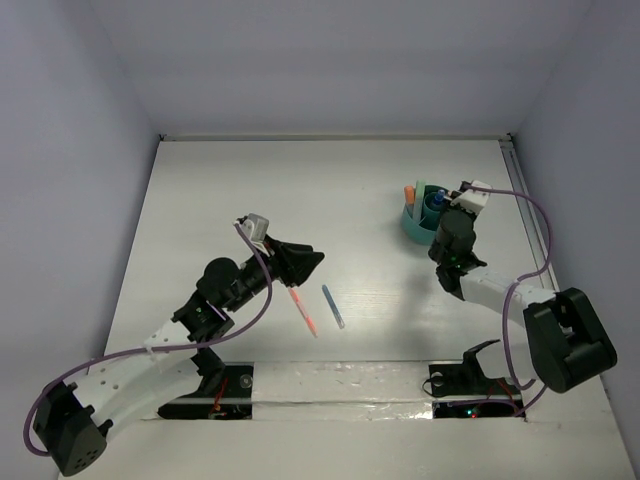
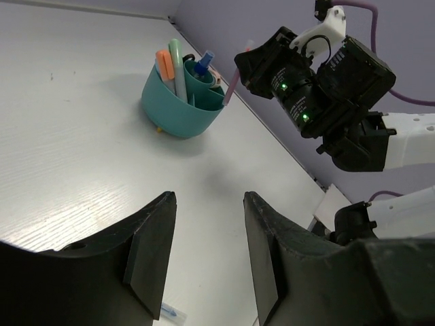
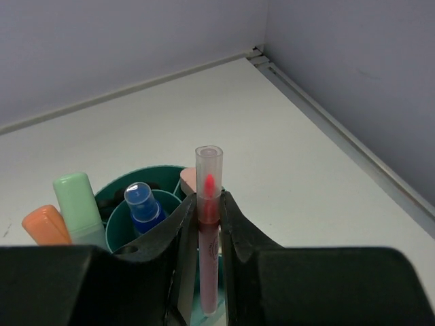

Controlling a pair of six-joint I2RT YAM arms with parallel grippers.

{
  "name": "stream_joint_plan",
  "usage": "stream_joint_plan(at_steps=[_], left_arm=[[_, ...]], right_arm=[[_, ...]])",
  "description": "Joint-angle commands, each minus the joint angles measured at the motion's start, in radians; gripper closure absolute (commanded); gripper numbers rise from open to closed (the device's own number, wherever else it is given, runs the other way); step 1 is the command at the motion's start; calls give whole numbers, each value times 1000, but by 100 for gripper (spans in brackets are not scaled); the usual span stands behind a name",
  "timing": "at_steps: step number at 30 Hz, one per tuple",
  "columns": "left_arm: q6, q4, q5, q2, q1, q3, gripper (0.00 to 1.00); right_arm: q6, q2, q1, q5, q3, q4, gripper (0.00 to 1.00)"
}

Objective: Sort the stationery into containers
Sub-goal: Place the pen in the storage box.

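Observation:
The teal cup [image 1: 412, 222] stands at the right of the table and holds an orange marker [image 3: 45, 225], a green marker [image 3: 77, 204], a blue-capped bottle [image 3: 141, 204] and a pink eraser [image 3: 188, 180]. My right gripper [image 3: 208, 201] is shut on a pink-red pen with a clear cap [image 3: 209, 224], held upright with its lower end over the cup's near edge. My left gripper [image 1: 315, 259] is open and empty above mid-table. An orange pen [image 1: 303, 310] and a blue pen [image 1: 333, 306] lie just in front of it.
The left wrist view shows the cup [image 2: 178, 109] ahead and the right arm [image 2: 326, 88] beside it with the pen [image 2: 232, 81]. A white wall and a rail [image 1: 530, 220] run along the table's right edge.

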Motion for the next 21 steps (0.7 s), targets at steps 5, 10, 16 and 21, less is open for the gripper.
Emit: stream_joint_plan(at_steps=[5, 10, 16, 21], left_arm=[[-1, 81, 19, 12, 3, 0, 60], [-1, 83, 22, 26, 3, 4, 61], [0, 80, 11, 26, 3, 4, 61], [2, 83, 11, 30, 3, 4, 61]], right_arm=[[75, 43, -41, -21, 60, 55, 99], [95, 82, -41, -43, 76, 53, 99], [174, 107, -41, -66, 87, -8, 98], [284, 60, -41, -93, 73, -134, 89]])
